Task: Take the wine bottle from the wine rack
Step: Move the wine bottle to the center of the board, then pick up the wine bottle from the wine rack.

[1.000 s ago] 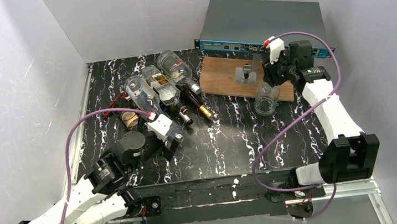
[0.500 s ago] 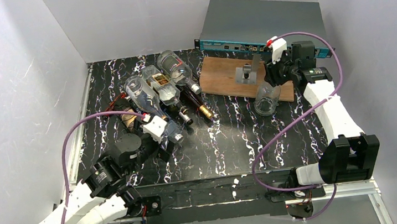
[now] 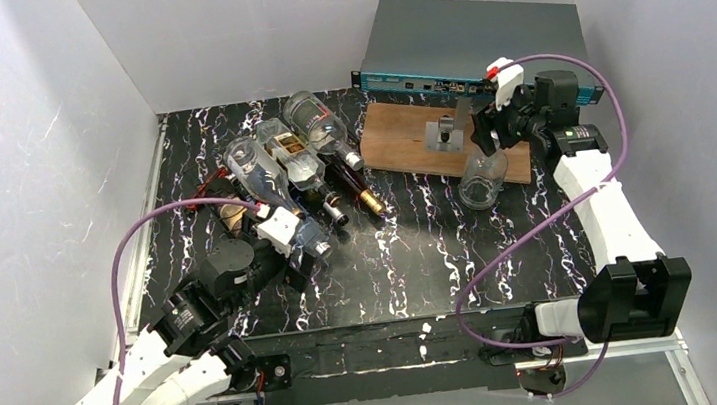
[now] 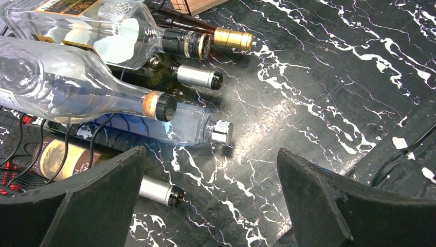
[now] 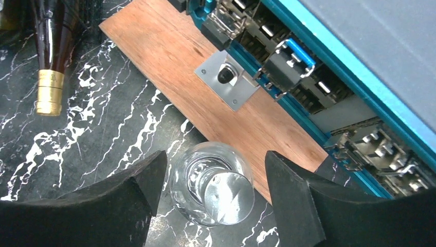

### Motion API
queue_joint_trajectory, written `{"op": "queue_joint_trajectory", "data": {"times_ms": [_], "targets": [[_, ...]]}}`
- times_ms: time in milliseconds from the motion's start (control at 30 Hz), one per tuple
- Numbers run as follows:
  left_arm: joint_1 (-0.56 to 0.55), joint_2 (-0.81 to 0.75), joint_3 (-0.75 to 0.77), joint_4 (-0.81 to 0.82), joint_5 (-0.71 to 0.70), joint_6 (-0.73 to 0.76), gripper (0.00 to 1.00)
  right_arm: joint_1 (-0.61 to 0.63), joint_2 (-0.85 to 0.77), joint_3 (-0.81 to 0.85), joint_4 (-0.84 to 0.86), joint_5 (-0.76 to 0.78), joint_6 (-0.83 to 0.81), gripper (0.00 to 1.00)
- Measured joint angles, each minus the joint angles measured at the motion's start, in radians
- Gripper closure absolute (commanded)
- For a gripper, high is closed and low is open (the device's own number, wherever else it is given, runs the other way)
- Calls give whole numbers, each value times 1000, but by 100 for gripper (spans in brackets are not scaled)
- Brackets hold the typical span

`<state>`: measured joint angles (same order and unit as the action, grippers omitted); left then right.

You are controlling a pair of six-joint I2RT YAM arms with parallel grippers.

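L gripper sits high over the table at near-left, jaws spread wide, nothing pinched. At far-left of table: wine rack, thin black wire, mostly buried under bottles lying on their sides, necks pointing near-right. Per L wrist cam, from the bottom of the frame up: labelled dark bottle, neck poking out past the L finger. Blue-tinted clear bottle w/ silver cap lies across the gap ahead of the jaws, not touched. Then round clear bottle w/ black cap, green wine bottle w/ silver capsule, and square clear bottle w/ labels. Brown wine bottle w/ gold foil is at the right end of the pile. All on or against the rack as far as visible, none lifted; can't tell which one is the target. Mid-right: brown wooden board flat on table, small metal bracket on it. Upright clear bottle w/ silver cap stands on the table just beside the board's near edge, well apart from the rack. R gripper hovers above it, jaws spread wider than the bottle, no contact visible. Behind the board: grey box w/ blue front panel.
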<state>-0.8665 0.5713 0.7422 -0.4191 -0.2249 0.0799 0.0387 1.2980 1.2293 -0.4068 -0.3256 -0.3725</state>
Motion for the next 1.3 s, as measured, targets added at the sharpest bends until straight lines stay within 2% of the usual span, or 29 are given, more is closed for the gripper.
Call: {"op": "queue_joint_trajectory", "data": {"times_ms": [133,233,400,800,1067,1300], "targets": [[12,1,0,1,8,-14,2,-8,-3,2,-6,-37,-4,7],[22,1,0,8,13,-43,2,-19,-6,30,-44,-71,-19,2],[26,18,14,13,16,-176,2,-26,-35,108,-110,-120,-55,2],[27,132,214,-95,-19,-599,2,-26,-118,251,-392,-318,-233,2],[33,353,316,-201,-61,-828,3,-26,-164,254,-570,-464,-333,1],[42,592,550,-421,-224,-985,10,-26,-226,141,-596,-535,-354,2]]}}
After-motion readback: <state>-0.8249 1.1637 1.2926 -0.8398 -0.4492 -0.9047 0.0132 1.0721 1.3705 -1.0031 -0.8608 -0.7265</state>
